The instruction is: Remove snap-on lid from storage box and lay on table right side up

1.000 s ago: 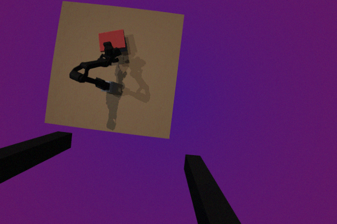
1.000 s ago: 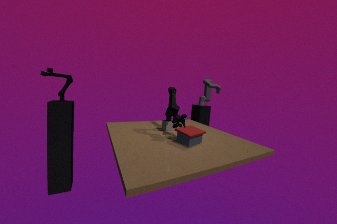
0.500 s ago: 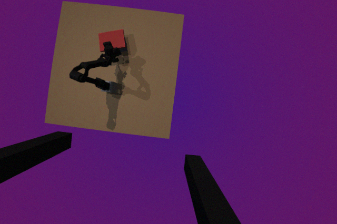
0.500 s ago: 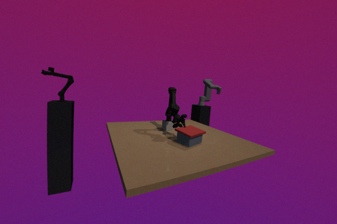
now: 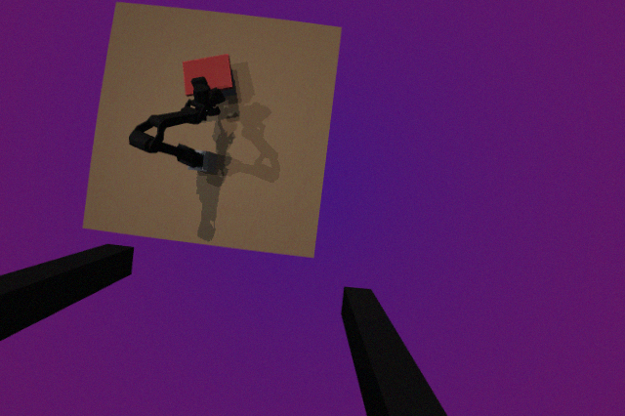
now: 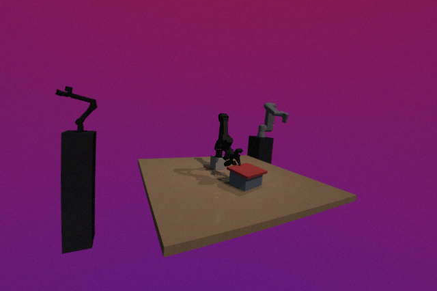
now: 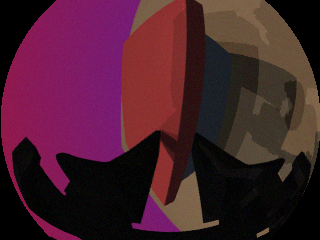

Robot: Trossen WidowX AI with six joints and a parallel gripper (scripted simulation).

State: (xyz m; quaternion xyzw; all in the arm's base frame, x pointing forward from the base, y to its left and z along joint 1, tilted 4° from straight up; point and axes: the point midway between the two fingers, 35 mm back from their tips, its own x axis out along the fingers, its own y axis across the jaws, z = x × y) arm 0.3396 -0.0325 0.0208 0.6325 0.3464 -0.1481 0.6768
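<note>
The red lid (image 5: 217, 68) (image 6: 246, 170) (image 7: 150, 85) lies right side up over the blue-grey box (image 6: 245, 182) (image 7: 216, 75). It overhangs the box walls and looks about level in the exterior view. My gripper (image 7: 176, 136) (image 6: 239, 164) is shut on the lid's near edge, with one finger on the top face and the other below the rim. In the top view the wrist hides part of that edge. Whether the lid's edge is slightly raised from the box is too small to tell. The box stands on the table (image 5: 292, 99) (image 6: 190, 210).
The arm's pale base block (image 5: 211, 162) (image 6: 216, 162) stands on the table, away from the box. A black pedestal (image 6: 78, 188) with another arm and a dark pedestal (image 6: 260, 148) with a grey arm stand off the table. Two dark beams (image 5: 65, 285) (image 5: 389, 346) show beyond the table.
</note>
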